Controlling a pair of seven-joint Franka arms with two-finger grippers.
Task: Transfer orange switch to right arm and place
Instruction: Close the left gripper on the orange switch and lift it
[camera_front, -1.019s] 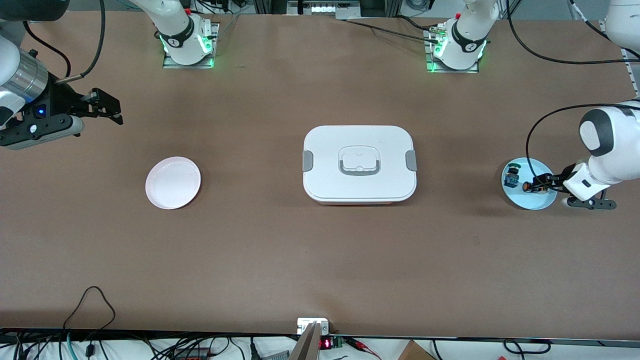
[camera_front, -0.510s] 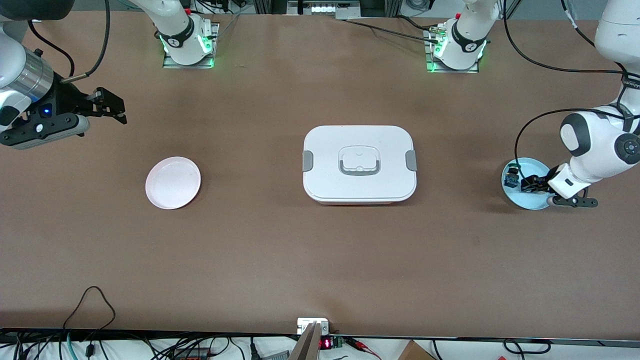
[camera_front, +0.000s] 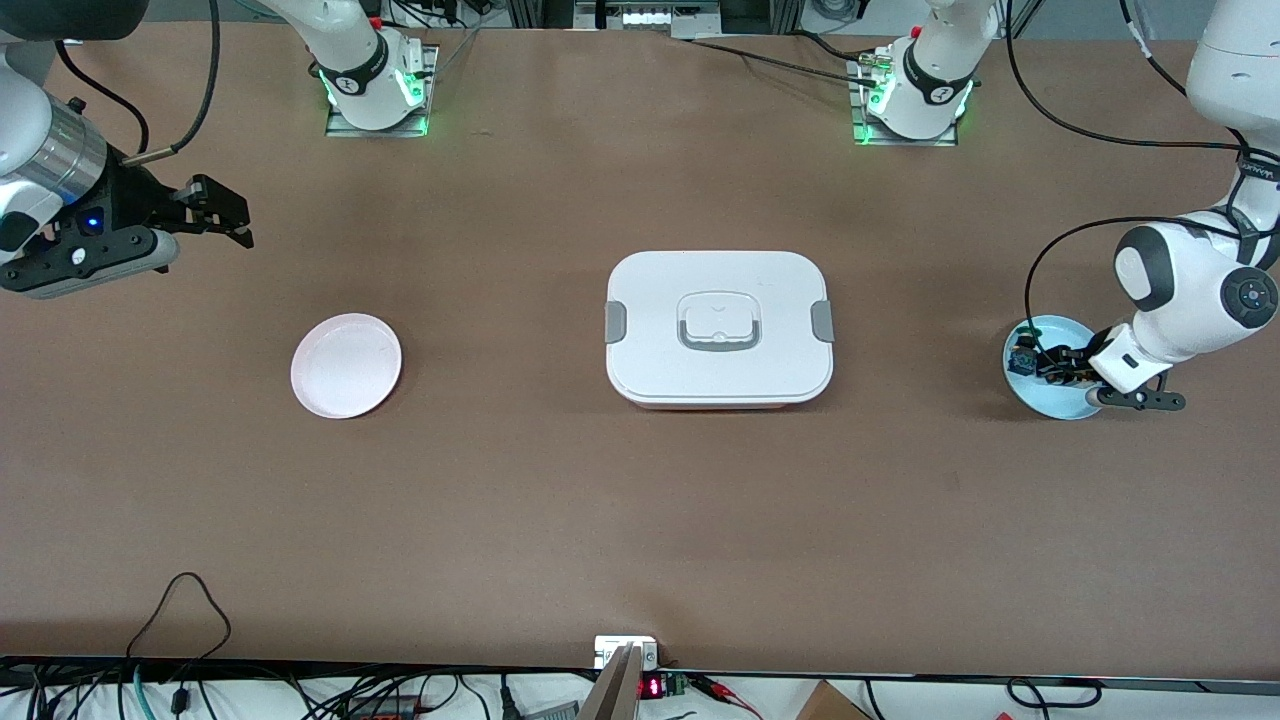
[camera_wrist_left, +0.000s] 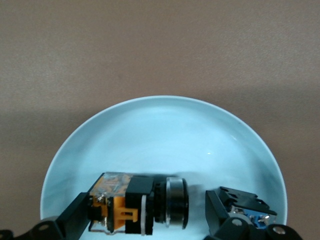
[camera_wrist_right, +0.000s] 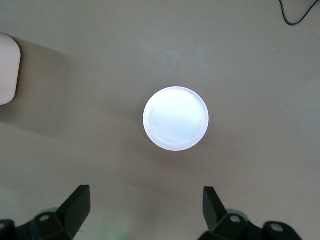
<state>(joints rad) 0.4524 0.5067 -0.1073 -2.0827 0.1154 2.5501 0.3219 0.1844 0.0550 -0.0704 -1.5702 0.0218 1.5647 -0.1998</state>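
The orange switch lies on its side in the light blue plate, orange body at one end, dark round cap at the other. My left gripper is down in the plate, open, with a finger on each side of the switch; one finger is at the orange end, the other stands a little off the cap. In the front view the left gripper covers the switch on the plate. My right gripper hangs open and empty over the table at the right arm's end; it waits.
A green-and-blue switch lies in the same blue plate beside the left gripper's finger. An empty pink plate sits under the right wrist view. A white lidded box stands mid-table.
The left arm has lowered its gripper over the blue plate to straddle the orange switch. The right gripper shifted slightly early on, then held still.
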